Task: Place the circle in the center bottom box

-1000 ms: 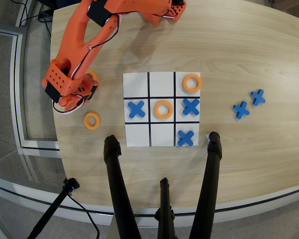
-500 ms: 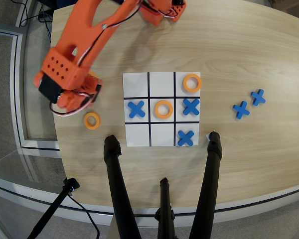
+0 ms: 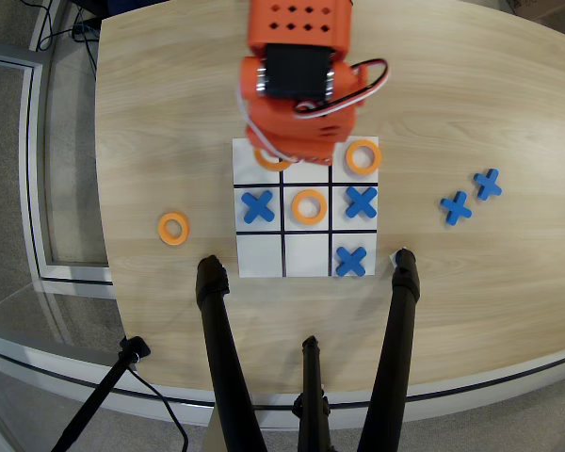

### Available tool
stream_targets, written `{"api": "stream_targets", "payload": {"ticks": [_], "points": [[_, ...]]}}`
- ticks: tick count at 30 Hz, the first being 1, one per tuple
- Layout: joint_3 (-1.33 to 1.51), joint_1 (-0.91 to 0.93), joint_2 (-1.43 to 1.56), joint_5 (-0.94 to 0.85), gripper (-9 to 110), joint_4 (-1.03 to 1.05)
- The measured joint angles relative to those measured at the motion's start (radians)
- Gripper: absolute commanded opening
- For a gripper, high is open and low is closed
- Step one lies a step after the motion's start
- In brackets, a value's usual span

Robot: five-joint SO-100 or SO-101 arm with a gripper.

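Note:
The orange arm hangs over the near row of the grid sheet (image 3: 260,256). My gripper (image 3: 295,143) is seen from straight above, and its own body hides the jaws. The center bottom box (image 3: 310,175), the middle cell of the row by the robot base, is mostly covered by the arm; only a white strip shows. One orange circle (image 3: 262,160) peeks out under the arm, held in my gripper. Other circles lie in the corner cell (image 3: 363,156), in the middle cell (image 3: 309,206) and loose on the table (image 3: 173,228).
Blue X pieces lie in three cells (image 3: 257,206), (image 3: 361,201), (image 3: 351,261), and two more lie on the table to the right (image 3: 456,207), (image 3: 488,184). Black tripod legs (image 3: 217,311), (image 3: 401,301) stand at the sheet's far edge.

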Motion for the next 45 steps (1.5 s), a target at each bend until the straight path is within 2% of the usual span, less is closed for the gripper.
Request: {"api": "stream_targets", "payload": {"ticks": [2,7,13,45], "points": [[0.074,-0.077,0.021,0.043,0,-0.06],[0.166,-0.132,-0.008,0.101,0,-0.212],[0.166,-0.12,-0.12,0.11,0,-0.324],[0.201,-0.14,-0.327,0.138,0,-0.44]]}}
